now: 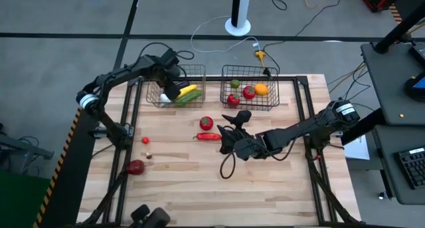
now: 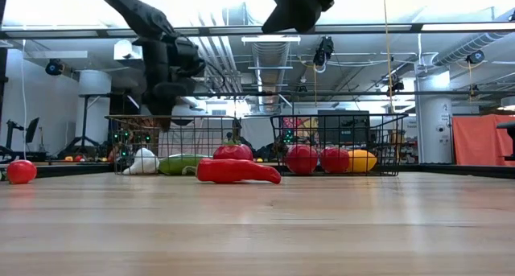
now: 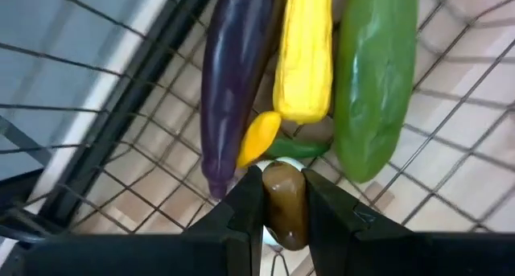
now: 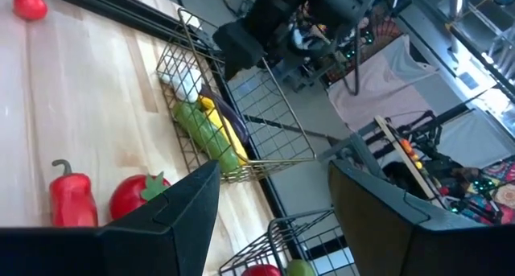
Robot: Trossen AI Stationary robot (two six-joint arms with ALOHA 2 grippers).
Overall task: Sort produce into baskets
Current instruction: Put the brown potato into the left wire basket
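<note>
My left gripper [image 1: 171,90] points down into the left basket [image 1: 196,74], shut on a small brown piece of produce [image 3: 286,202]. Beneath it in that basket lie a purple eggplant [image 3: 233,75], yellow corn [image 3: 304,55], a green cucumber [image 3: 374,75] and white garlic [image 2: 143,162]. The right basket [image 1: 242,86] holds red tomatoes [image 1: 248,92], an orange [image 1: 261,90] and a green piece [image 1: 235,84]. My right gripper [image 1: 226,131] hovers open over the table's middle, above a red pepper [image 1: 209,136] and a tomato [image 1: 206,122] that lie on the wood. My left gripper pinches the brown piece between its two fingers [image 3: 241,208], by its long sides [image 3: 273,197]. The fingers come from above, pointing down into the left basket. The piece stands lengthwise between them, over the produce on the basket's floor; whether it touches anything below I cannot tell.
Toward the table's left edge lie a small red tomato [image 1: 145,140], a tiny brown piece [image 1: 149,155] and a larger red piece [image 1: 135,167]. Bare wood fills the near half of the table [image 1: 265,195]. Black frame posts [image 1: 312,121] stand along both sides.
</note>
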